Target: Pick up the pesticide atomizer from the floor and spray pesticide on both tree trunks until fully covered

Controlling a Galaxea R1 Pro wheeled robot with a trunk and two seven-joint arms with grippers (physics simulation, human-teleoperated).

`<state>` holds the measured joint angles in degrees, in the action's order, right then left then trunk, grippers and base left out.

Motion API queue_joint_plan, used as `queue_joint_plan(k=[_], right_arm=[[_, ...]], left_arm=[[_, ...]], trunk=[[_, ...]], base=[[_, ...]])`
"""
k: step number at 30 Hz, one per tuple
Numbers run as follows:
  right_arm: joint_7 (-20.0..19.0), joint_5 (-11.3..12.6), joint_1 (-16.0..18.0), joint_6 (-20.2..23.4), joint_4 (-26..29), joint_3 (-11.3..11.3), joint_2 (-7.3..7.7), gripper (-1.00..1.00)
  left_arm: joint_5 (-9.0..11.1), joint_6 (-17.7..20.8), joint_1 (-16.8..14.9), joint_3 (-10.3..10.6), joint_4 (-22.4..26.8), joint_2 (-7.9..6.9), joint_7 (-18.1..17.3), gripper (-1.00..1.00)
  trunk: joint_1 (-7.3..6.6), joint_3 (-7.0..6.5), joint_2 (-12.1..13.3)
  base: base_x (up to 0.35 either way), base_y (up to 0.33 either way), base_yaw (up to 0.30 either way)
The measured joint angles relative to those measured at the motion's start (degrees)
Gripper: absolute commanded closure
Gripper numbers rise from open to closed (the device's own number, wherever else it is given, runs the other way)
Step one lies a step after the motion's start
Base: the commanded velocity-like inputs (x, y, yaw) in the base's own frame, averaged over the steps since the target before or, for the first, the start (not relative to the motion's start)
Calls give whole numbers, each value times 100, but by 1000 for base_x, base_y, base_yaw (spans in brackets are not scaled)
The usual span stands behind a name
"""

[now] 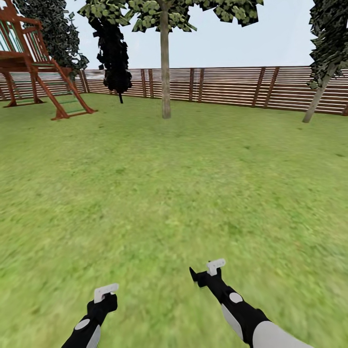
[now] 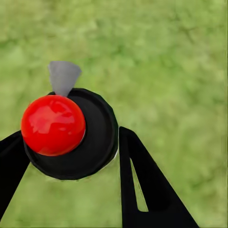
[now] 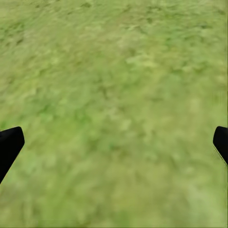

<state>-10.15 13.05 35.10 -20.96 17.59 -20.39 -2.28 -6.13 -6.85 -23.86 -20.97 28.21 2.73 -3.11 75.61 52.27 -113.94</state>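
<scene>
One sprayer held, two pale trunks far across the lawn

The left gripper (image 2: 71,137) is closed on the single pesticide atomizer (image 2: 97,142). The left wrist view shows its round black body, with a red ball and a grey nozzle, between the two black fingers (image 2: 142,175) and touching them. The right gripper (image 3: 114,142) is spread wide, its two fingertips at the far edges of the right wrist view, with nothing but grass between them.

In the head view both arms reach low over the lawn (image 1: 193,183). Two trees stand far ahead by the one slatted fence (image 1: 232,87): one upright trunk (image 1: 166,72) in the middle and one leaning trunk (image 1: 316,99) to the right. Two dark trees (image 1: 113,53) and one red-brown play frame (image 1: 34,63) stand to the left
</scene>
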Motion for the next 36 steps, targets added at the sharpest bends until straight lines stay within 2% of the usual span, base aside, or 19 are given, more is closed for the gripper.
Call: queue_joint_plan(k=[9,23,36], right_arm=[[151,23,0,10,30,19,-11,-100],[134,61,0,16,28,57,32,-100],[127,5,0,7,31,8,8,-100]], left_arm=[[1,0,0,0,-4,4,0,100],[-2,0,0,0,0,-5,0,100],[5,0,0,0,0,2,0,100]], trunk=[[0,0,0],[0,0,0],[0,0,0]], base=[[340,0,0],[340,0,0],[340,0,0]])
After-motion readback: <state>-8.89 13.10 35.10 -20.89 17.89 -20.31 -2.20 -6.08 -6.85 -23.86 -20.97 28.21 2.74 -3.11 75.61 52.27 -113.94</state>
